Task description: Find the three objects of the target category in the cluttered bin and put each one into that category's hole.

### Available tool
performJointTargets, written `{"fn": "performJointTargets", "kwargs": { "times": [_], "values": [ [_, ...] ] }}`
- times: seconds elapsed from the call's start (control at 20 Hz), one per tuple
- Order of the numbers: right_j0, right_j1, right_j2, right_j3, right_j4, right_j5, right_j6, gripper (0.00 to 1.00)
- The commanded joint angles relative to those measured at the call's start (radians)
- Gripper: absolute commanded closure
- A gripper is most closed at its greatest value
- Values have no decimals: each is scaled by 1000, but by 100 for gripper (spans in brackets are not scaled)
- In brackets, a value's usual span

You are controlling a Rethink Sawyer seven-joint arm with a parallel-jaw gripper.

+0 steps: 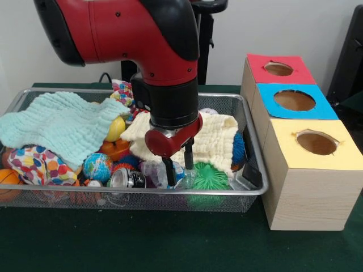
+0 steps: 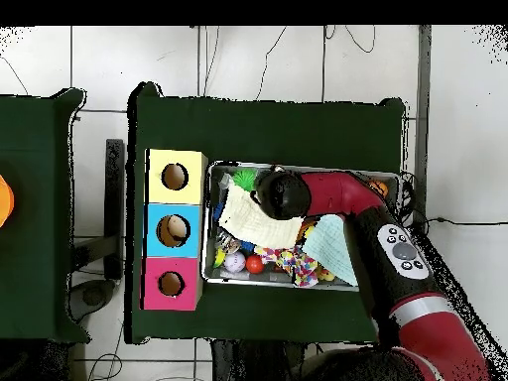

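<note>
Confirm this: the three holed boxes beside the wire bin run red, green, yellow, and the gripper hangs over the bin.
Not quite. The front view shows the middle box is blue, not green, between the red box and yellow box. The gripper does hang over the wire bin.

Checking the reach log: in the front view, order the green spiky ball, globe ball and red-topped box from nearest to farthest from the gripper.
1. Green spiky ball, just right of the gripper at the bin's front.
2. Globe ball, further off to the left in the bin.
3. Red-topped box, outside the bin, far back on the right.

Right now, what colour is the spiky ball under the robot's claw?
Bright green spiky ball, seen best in the front view, just beside the gripper.
</note>
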Motion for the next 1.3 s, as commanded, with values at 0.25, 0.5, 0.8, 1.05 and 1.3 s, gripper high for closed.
{"fn": "performJointTargets", "kwargs": {
  "times": [0.25,0.5,0.8,1.05,1.3],
  "values": [
    [80,54,-105,161,-72,-205,219,0],
    [155,58,-156,199,-47,-268,262,0],
    [227,60,-205,257,-10,-331,295,0],
    [281,62,-246,291,18,-388,308,0],
    [343,63,-298,324,50,-459,321,100]
  ]
}}
